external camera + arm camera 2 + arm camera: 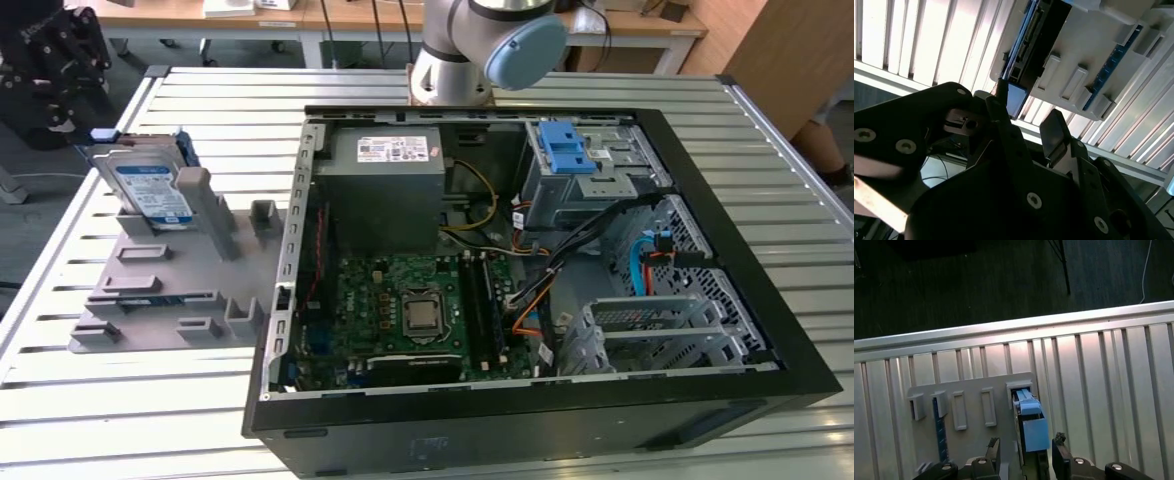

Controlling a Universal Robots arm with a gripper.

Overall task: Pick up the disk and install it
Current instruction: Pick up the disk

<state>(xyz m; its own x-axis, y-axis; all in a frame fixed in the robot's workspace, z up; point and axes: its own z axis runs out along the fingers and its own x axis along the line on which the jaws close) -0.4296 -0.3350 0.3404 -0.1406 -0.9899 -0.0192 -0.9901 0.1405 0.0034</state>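
Pincer [1026, 442] part open, empty, hovering above grey rack [974, 386] | disk [1034, 432] on edge in rack's end slot, framed by open jaws in first wrist view | looks stiff, hefty, slick-faced: best pinched across flat faces near blue frame

Black claw [1027, 111], fingers [1055, 131] apart, astride the disk's [1015, 100] blue end

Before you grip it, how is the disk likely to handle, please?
Probably rigid and dense: the disk is a metal slab. It stands on edge in the holder, so a sideways push might jam it. Its smooth faces could slip in the gripper.
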